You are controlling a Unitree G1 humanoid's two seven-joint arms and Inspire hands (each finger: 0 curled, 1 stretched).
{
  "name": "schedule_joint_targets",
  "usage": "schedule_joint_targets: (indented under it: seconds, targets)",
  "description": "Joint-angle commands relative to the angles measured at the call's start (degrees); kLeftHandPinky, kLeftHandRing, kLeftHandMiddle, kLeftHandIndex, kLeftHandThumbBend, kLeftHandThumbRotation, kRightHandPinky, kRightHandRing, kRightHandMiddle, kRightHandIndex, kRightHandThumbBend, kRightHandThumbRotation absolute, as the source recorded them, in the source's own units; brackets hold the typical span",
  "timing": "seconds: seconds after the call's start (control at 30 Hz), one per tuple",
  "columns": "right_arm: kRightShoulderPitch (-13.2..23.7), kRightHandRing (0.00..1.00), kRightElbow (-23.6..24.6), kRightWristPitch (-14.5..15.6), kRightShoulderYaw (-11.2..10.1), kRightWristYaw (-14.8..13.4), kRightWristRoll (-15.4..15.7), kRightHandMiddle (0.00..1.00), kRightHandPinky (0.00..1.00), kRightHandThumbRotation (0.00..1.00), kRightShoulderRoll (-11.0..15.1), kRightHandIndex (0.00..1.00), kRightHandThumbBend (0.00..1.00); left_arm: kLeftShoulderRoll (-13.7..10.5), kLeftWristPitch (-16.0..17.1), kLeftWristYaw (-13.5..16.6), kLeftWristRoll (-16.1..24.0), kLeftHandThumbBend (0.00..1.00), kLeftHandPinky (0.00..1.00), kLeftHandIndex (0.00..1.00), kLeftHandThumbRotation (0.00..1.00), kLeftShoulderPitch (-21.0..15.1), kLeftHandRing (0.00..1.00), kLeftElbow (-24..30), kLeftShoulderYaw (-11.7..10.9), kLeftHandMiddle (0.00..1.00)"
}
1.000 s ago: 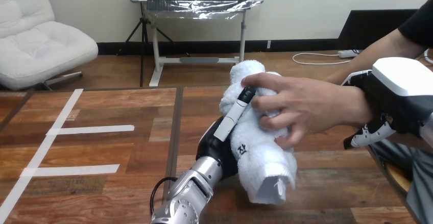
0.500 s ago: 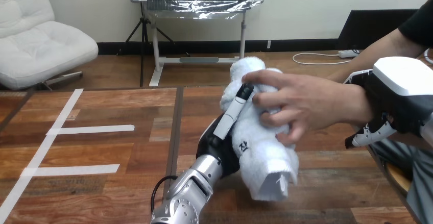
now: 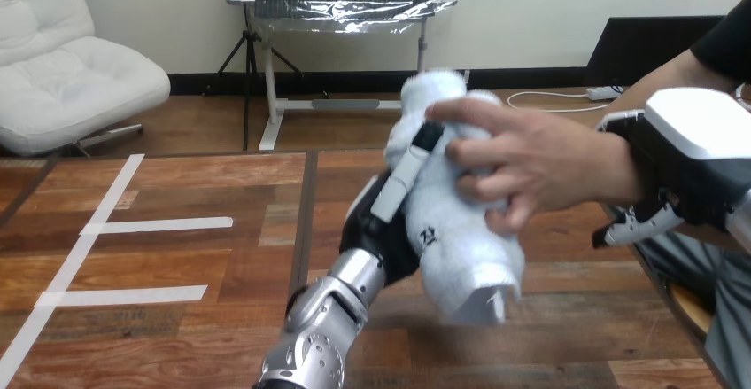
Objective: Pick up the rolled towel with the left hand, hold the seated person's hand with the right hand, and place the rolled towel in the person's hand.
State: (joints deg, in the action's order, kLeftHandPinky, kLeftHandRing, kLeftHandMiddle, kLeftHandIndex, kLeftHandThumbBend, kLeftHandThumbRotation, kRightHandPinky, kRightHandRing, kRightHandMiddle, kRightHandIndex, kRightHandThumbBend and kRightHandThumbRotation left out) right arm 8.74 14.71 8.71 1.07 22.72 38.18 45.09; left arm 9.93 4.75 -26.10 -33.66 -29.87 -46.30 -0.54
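The robot's left hand is reaching up from the near edge of the table on its silver forearm. Its fingers are clamping the rolled towel from the left. One finger is lying straight up along the roll, and the black palm is pressing into the roll's lower left side.

The rolled towel is being held up off the table, over the right half between the dark middle seam and the right edge. It is tilting, with its upper end leaning away toward the far edge and its folded lower end pointing down toward the near edge.

The person's hand is coming in from the right edge and is gripping the upper part of the towel from the right, its fingers wrapping round the roll. So the robot's left hand and the person's hand are both on the towel.

The robot's right hand is sitting over the person's wrist near the right edge, white shell facing up. Its fingers are curling down and under that wrist, closing round it.

White tape strips are lying on the left half of the table, well apart from the hands.
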Motion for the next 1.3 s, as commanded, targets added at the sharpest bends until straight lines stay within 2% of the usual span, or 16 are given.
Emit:
schedule_joint_targets:
  seconds: [0.0,0.3,0.4,0.6,0.7,0.9,1.07,1.27]
  targets:
    - [0.0,0.76,4.3,-0.3,-0.2,-1.7,-1.0,0.80,0.66,0.00,-3.1,0.72,0.88,4.4,3.5,-5.6,2.2,0.78,0.63,0.84,0.44,-1.7,0.72,9.8,2.5,0.80]
    - [-2.0,0.77,7.2,-1.0,-1.5,-4.7,-2.1,0.80,0.67,0.00,-5.5,0.72,0.85,1.3,2.8,-5.7,4.0,0.75,0.69,0.86,0.43,3.7,0.76,15.2,1.8,0.82]
    - [-2.8,0.77,7.7,-2.0,-1.9,-6.4,-2.6,0.80,0.67,0.00,-6.5,0.72,0.84,0.4,2.1,-5.5,4.2,0.75,0.70,0.86,0.42,5.5,0.76,17.1,1.4,0.83]
    - [-4.1,0.76,8.6,-3.5,-1.9,-10.7,-2.3,0.79,0.66,0.00,-8.8,0.71,0.82,-0.8,1.8,-6.6,3.7,0.77,0.70,0.86,0.41,8.4,0.77,19.6,0.4,0.83]
    - [-5.0,0.76,9.1,-4.0,-1.7,-14.2,-1.8,0.79,0.65,0.00,-11.3,0.71,0.80,-1.7,2.3,-6.7,3.8,0.78,0.69,0.86,0.40,10.4,0.76,21.1,-0.1,0.83]
    - [-5.9,0.77,9.6,-4.7,-1.2,-18.0,-1.3,0.80,0.65,0.00,-14.5,0.71,0.74,-2.2,3.3,-5.4,5.0,0.76,0.66,0.85,0.41,13.0,0.75,23.8,-0.3,0.83]
    - [-6.7,0.79,9.2,-7.0,-0.7,-23.3,-1.0,0.81,0.65,0.00,-17.9,0.71,0.69,-2.9,3.7,-6.0,4.5,0.73,0.66,0.86,0.42,15.0,0.75,25.4,-0.8,0.83]
    - [-7.3,0.80,8.8,-8.4,-0.1,-27.4,-0.2,0.82,0.64,0.00,-20.9,0.72,0.64,-3.3,4.5,-5.4,4.5,0.72,0.66,0.87,0.43,16.8,0.75,27.1,-1.0,0.83]
